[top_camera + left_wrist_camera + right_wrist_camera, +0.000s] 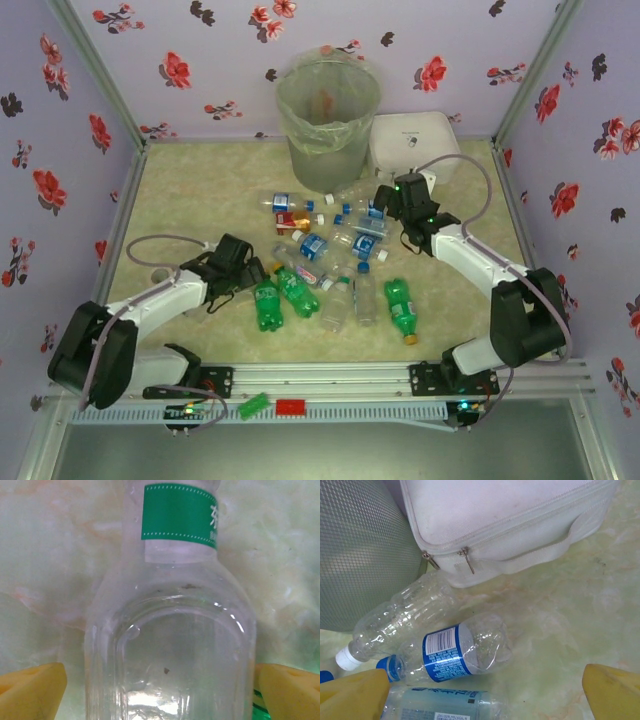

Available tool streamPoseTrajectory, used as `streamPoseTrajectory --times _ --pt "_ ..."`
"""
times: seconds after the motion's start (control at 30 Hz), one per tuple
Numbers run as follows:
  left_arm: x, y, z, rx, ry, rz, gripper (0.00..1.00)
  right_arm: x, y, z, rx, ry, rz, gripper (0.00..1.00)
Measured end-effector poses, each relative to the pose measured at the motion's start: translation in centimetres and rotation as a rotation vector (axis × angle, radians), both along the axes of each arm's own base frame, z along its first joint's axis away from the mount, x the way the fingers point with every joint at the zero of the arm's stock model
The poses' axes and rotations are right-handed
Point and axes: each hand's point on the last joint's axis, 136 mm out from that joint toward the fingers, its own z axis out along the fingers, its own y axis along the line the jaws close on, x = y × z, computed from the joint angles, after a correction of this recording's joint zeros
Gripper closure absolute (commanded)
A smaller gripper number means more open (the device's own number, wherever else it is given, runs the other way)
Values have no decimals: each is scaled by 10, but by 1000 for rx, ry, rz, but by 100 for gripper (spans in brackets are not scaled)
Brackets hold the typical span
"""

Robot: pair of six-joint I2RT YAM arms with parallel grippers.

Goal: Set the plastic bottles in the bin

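The desk (190,200) is pale green and marble-patterned, walled on 3 sides by lilac panels (60,120) with red flowers. The left fingers (250,270) stand spread wide with 1 clear bottle (170,645) lying between them, bare desk ahead. The right fingers (388,195) are wide apart too, gripping nothing; 3 plastic bottles (455,652) lie just ahead, the white zipped box (505,525) beyond, the bin (328,120) ahead-left beside it, open desk ahead-right. More plastic bottles are heaped between both pairs of fingers
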Motion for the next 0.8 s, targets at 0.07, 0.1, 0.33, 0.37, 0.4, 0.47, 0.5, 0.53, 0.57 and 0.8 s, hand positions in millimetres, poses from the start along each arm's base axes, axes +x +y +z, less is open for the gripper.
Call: streamPoseTrajectory --times 0.07,0.1,0.33,0.37,0.4,0.47,0.5,0.53,0.57,0.8 --pt "1 0 -2 4 3 2 8 -1 0 -2 1 3 -1 0" --pt "1 0 -2 5 1 2 10 -1 0 -2 2 2 -2 0" --pt "6 3 -1 18 -26 10 29 0 0 1 20 -15 -9 0" --pt "6 3 -1 22 -30 10 32 0 0 1 22 -16 -11 0" --pt "7 4 0 26 -35 11 35 0 0 1 23 -16 -11 0" --pt "8 6 2 38 -49 8 41 0 0 1 23 -16 -13 0" --pt "8 8 3 44 -56 8 44 0 0 1 24 -16 -14 0" --pt "9 10 4 49 -64 10 46 0 0 1 25 -16 -14 0" --pt "9 11 6 55 -71 9 49 0 0 1 27 -16 -16 0" --pt "20 22 17 60 -124 40 57 -2 -1 0 30 -14 -18 0"
